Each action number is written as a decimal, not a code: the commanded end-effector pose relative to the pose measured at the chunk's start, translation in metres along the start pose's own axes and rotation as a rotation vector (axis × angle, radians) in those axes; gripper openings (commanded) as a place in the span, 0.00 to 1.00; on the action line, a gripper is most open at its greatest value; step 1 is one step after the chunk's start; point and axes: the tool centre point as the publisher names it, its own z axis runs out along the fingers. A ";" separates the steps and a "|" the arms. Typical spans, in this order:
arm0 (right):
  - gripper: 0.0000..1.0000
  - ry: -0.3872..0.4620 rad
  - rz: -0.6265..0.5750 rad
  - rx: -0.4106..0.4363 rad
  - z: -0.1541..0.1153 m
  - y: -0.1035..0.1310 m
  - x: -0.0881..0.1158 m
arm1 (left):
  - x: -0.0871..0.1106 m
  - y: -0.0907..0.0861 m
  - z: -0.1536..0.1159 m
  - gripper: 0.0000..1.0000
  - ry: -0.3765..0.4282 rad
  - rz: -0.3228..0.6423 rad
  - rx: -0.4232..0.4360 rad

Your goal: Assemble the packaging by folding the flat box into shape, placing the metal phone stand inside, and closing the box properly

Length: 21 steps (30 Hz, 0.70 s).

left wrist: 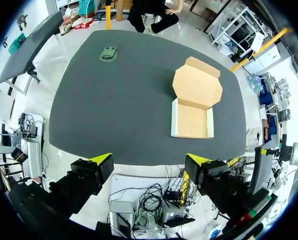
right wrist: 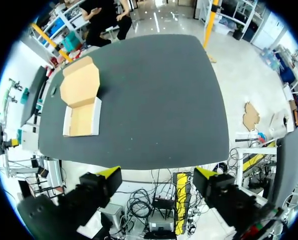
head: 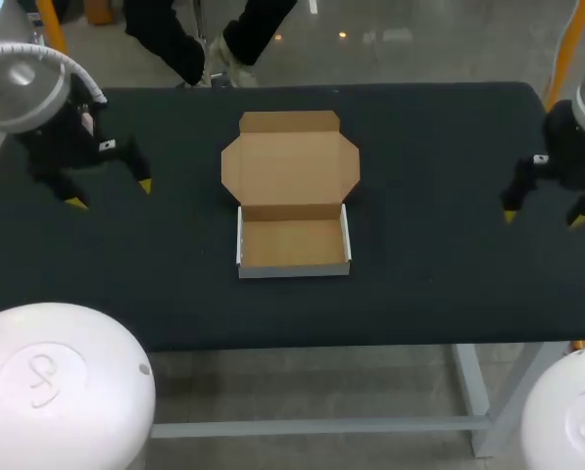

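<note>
Both wrist cams show the metal phone stand (left wrist: 108,53), near the worktop (head: 439,157) far-left corner and well ahead of the left pincer (head: 111,193); the open box (head: 293,196) sits mid-worktop, well apart from the left pincer and right pincer (head: 545,217), both spread wide and empty.

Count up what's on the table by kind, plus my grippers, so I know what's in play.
Cardboard box: 1, tray folded, lid open and flat
Metal phone stand: 1, on the table apart from the box
Grippers: 2, left gripper and right gripper, both open and empty
Total: 4
</note>
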 end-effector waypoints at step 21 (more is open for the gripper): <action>1.00 -0.003 0.001 0.002 -0.002 -0.001 0.001 | -0.017 -0.034 0.057 1.00 -0.029 -0.021 -0.026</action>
